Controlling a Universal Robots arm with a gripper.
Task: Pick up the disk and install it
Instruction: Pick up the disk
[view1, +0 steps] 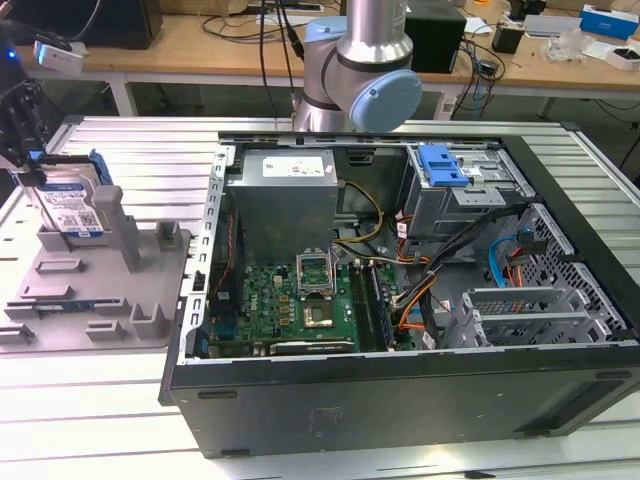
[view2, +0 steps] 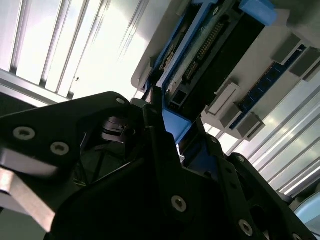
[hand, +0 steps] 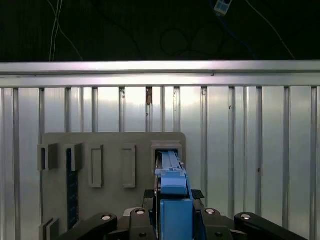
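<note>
The disk stands on edge in a slot of the grey fixture plate at the exterior view's left, its white-and-blue label facing out and its blue bracket around the rim. My gripper comes down over its top edge. In the first wrist view the blue bracket fills the gap between the black fingers, which press on both sides. The second wrist view shows a finger against the bracket edge of the disk. The gripper is shut on the disk.
An open computer case lies at the centre and right, with a motherboard, a grey power supply, loose cables and a drive bay with a blue latch. The arm's base and shoulder stand behind its back edge. The ribbed metal table surrounds the fixture.
</note>
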